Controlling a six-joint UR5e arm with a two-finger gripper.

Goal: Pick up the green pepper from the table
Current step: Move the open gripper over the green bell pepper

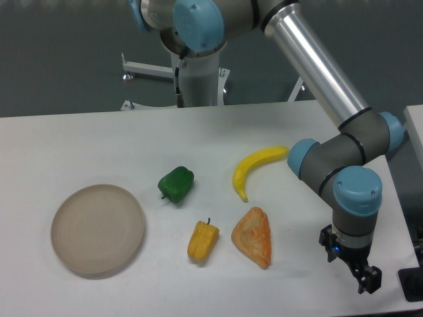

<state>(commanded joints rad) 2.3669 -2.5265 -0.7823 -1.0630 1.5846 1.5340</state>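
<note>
The green pepper (176, 184) is dark green and glossy. It lies on its side on the white table (79, 142), a little left of centre, with its stem pointing down-left. My gripper (369, 282) hangs at the table's front right corner, far to the right of the pepper and well apart from it. Its black fingers point down toward the table with a wide gap between them. Nothing is held in that gap.
A round beige plate (98, 229) sits at the front left. A yellow-orange pepper (203, 241) lies just in front of the green one. An orange wedge-shaped item (253, 237) and a banana (256, 169) lie between the pepper and my gripper. The arm's forearm (317, 63) crosses above the right side.
</note>
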